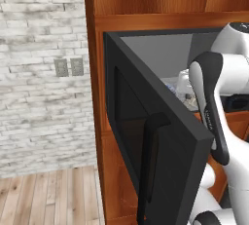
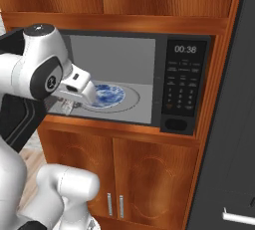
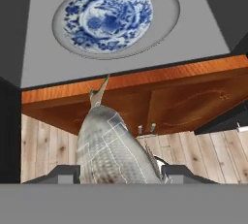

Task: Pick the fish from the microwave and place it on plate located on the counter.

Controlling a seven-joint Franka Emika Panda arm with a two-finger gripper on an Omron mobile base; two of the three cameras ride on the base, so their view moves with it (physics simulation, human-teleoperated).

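Item: your tool [image 3: 121, 172], clamped on the fish [image 3: 114, 145], tail up. Location: just outside the open microwave [image 2: 184, 82]; blue dish [image 3: 109, 14] on its turntable.

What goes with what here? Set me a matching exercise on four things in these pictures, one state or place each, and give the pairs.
Things:
1. fish
2. blue-patterned dish
3. black door
4. clock display

States:
a. swung open
b. reads 00:38
c. gripped between the jaws
d. lying inside the microwave

Pairs: 1-c, 2-d, 3-a, 4-b
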